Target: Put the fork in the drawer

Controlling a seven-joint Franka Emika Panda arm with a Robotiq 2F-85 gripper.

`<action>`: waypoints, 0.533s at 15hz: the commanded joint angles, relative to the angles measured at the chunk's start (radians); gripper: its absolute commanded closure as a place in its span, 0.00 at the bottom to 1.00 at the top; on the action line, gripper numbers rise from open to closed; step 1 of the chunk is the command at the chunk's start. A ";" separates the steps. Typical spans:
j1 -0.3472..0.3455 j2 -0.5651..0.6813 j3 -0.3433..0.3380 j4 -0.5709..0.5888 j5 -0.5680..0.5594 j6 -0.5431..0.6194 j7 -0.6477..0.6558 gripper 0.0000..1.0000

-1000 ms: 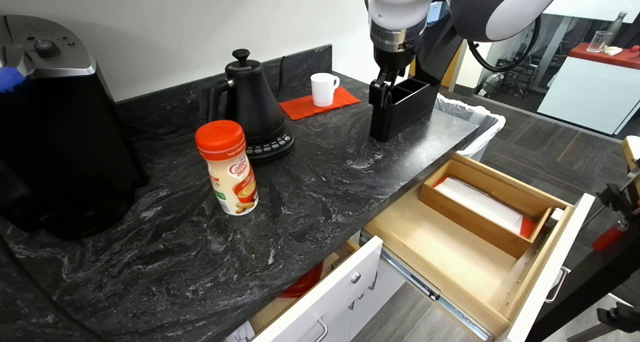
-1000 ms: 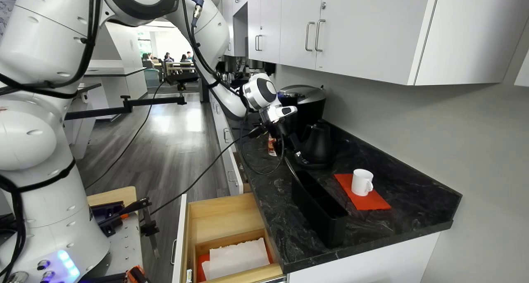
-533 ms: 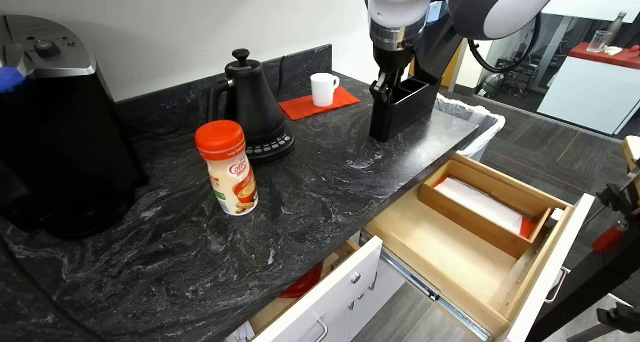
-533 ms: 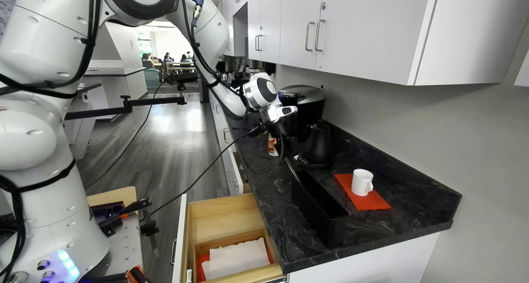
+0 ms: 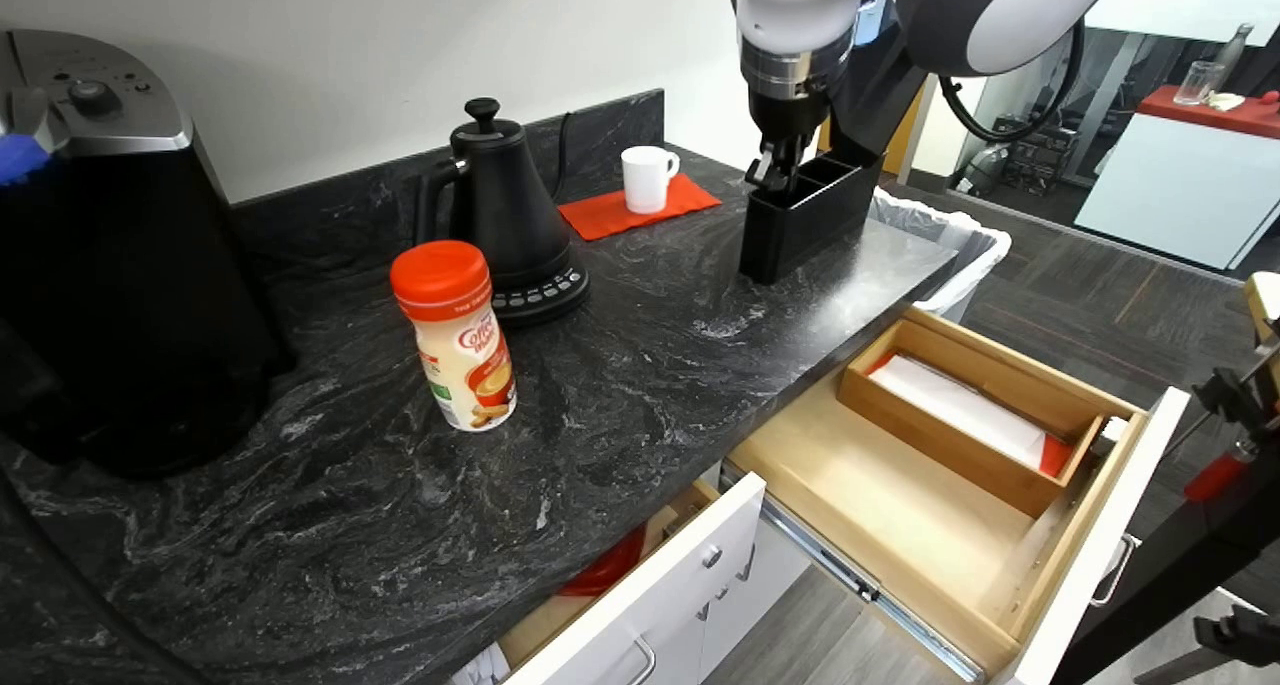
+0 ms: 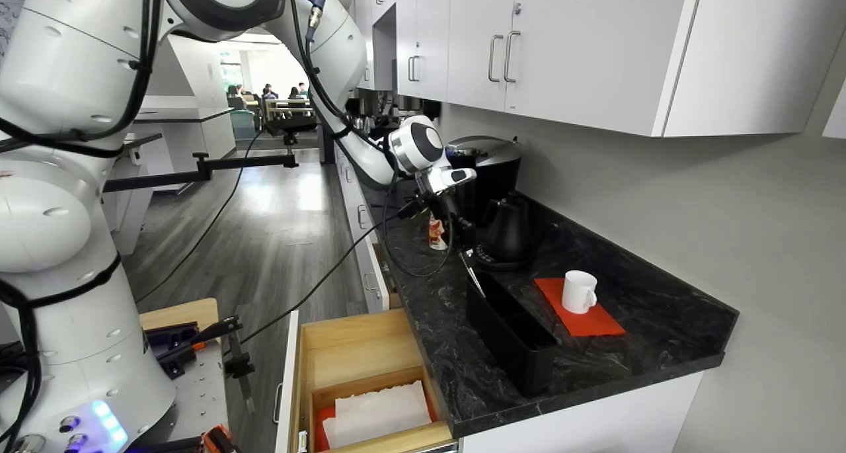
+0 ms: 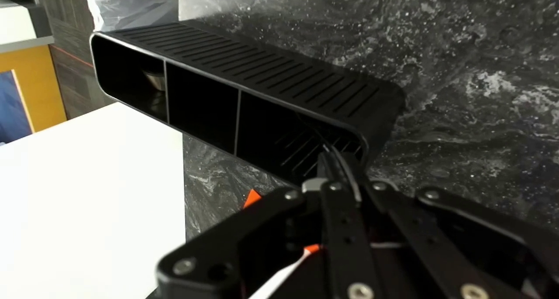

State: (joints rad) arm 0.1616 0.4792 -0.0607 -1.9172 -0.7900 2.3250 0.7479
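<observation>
The fork [image 7: 346,167] shows in the wrist view as a slim metal strip running down into the end compartment of the black holder [image 7: 279,83]. My gripper [image 7: 337,161] is shut on its upper part, just over that compartment's mouth. An exterior view shows the fork [image 6: 472,276] leaning out of the holder [image 6: 512,367], with the gripper at its top. Its lower end is hidden inside the holder. The wide drawer [image 5: 890,465] is pulled out below the counter, its wooden divider box holding white and red paper.
A white mug [image 5: 646,180] stands on a red napkin [image 5: 590,217] behind the holder. Along the counter are a black kettle [image 5: 510,205], a creamer bottle [image 5: 460,345] and a coffee machine [image 5: 120,265]. A neighbouring drawer [image 5: 660,590] is partly open.
My gripper's fingers have come together onto the fork. The fork's visible part has shifted slightly and looks brighter. The arm has hardly moved, and the drawer and holder stay put.
</observation>
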 commanded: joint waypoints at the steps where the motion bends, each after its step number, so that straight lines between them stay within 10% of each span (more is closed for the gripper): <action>1: 0.012 -0.019 -0.001 0.004 0.014 -0.042 -0.019 0.94; 8: 0.014 -0.047 -0.014 0.031 0.005 -0.117 -0.018 0.94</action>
State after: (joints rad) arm 0.1676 0.4752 -0.0643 -1.8943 -0.7898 2.2760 0.7475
